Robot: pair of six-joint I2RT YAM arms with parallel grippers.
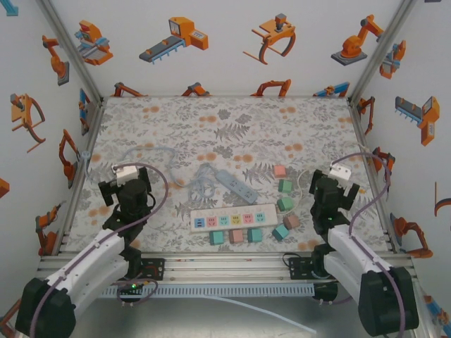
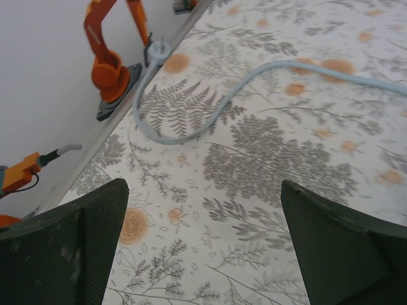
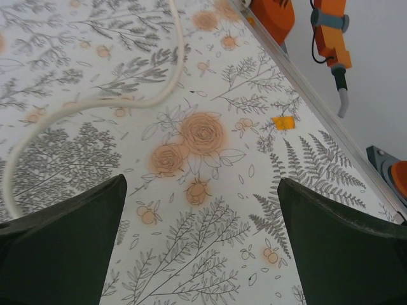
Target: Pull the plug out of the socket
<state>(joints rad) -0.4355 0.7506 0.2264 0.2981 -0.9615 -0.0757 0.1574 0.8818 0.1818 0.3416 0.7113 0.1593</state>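
Observation:
A white socket strip (image 1: 233, 219) with coloured outlets lies near the table's front edge. Several small pink, green and teal plugs lie loose on the table around it: three in a row along its front side (image 1: 237, 236), the others curving off past its right end (image 1: 285, 203). From above I can tell that no plug sits in a socket. My left gripper (image 2: 203, 244) hovers open over bare cloth at the left, nothing between its fingers. My right gripper (image 3: 200, 244) hovers open over the cloth at the right, also holding nothing. Both grippers stand well away from the strip.
A second blue-grey power strip (image 1: 237, 184) lies behind the white one, its cable (image 2: 210, 114) looping left toward the wall. A white cable (image 3: 95, 105) curves across the cloth ahead of my right gripper. Printed walls close in the table on three sides.

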